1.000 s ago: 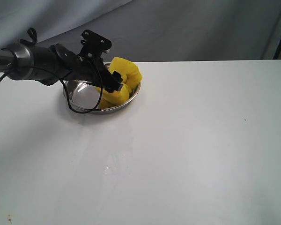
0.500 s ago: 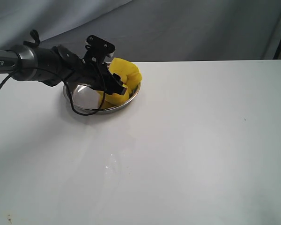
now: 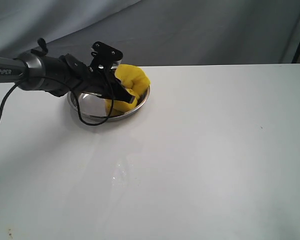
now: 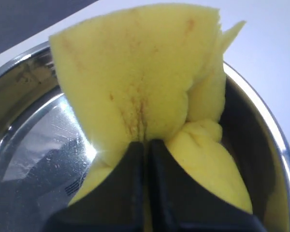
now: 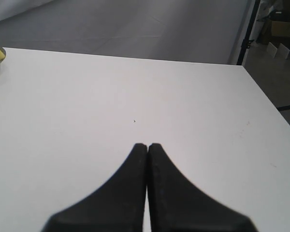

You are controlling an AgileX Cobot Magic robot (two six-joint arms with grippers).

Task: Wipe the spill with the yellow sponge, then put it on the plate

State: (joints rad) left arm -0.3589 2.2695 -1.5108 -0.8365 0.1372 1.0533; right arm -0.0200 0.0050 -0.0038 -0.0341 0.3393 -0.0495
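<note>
My left gripper (image 3: 124, 93) is shut on the yellow sponge (image 3: 128, 86), pinching it so the foam folds and bulges. In the left wrist view the sponge (image 4: 140, 82) fans out from the closed tips of the left gripper (image 4: 146, 144) and reaches into the steel plate (image 4: 24, 92). In the exterior view the plate (image 3: 140, 104) sits at the back left of the white table, with the sponge over its right half. No amber spill shows; only a faint wet smear (image 3: 119, 170) lies on the table. My right gripper (image 5: 147, 145) is shut and holds nothing.
A black cable (image 3: 85, 117) loops from the left arm (image 3: 35, 75) over the plate's near rim. The white table (image 3: 215, 150) ends at a back edge against a grey backdrop. The right wrist view shows the table's right edge (image 5: 261, 92).
The left gripper has sunk a little lower and moved slightly right onto the sponge, pressing it further down into the plate. The grip has just closed.
</note>
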